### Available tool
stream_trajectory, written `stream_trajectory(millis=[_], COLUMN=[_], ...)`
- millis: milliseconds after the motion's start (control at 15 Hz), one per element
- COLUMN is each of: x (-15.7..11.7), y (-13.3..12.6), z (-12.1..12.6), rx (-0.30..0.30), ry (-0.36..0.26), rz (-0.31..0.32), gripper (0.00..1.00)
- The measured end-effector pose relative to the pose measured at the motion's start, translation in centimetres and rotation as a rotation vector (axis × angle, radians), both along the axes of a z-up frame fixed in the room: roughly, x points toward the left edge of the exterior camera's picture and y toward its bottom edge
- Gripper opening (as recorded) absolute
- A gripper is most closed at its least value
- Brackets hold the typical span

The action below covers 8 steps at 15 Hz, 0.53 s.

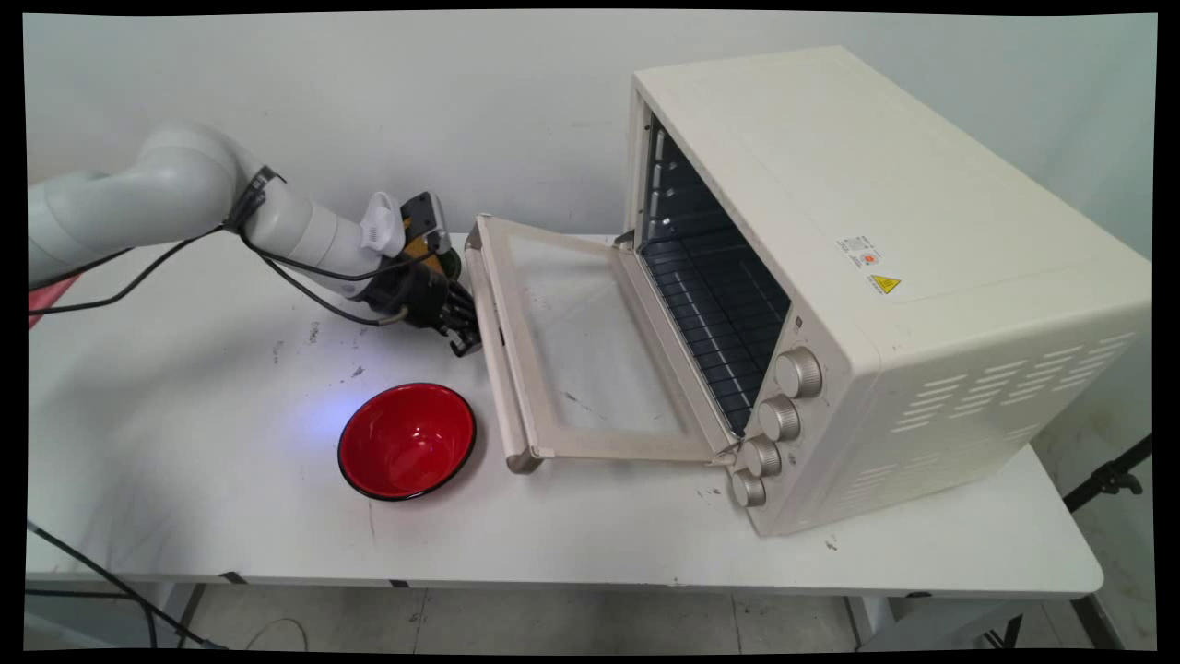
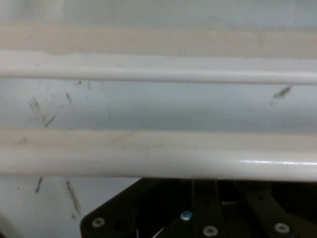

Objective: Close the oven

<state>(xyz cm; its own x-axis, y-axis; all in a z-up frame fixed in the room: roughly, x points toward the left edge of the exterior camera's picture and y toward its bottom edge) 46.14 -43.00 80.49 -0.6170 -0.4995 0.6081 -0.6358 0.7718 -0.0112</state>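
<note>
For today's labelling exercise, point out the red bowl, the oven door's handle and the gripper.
red bowl [image 1: 407, 441], main view, on its red inside.
oven door's handle [image 1: 495, 355], main view, middle of the bar.
gripper [image 1: 461, 325], main view, at its fingertips by the handle.

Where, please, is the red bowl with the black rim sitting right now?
In the main view, the red bowl sits upright on the white table, left of the cream toaster oven's open door and nearer the camera than the gripper.
</note>
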Motion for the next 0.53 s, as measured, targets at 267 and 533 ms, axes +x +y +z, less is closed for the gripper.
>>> stream_trajectory(millis=[267, 533], x=[-0.9, -1.7], y=[-0.5, -1.0], z=[0.5, 1.6], rx=[-0.012, -0.026], ry=[0.027, 0.054], rz=[0.008, 0.009], gripper=[0.00, 0.00])
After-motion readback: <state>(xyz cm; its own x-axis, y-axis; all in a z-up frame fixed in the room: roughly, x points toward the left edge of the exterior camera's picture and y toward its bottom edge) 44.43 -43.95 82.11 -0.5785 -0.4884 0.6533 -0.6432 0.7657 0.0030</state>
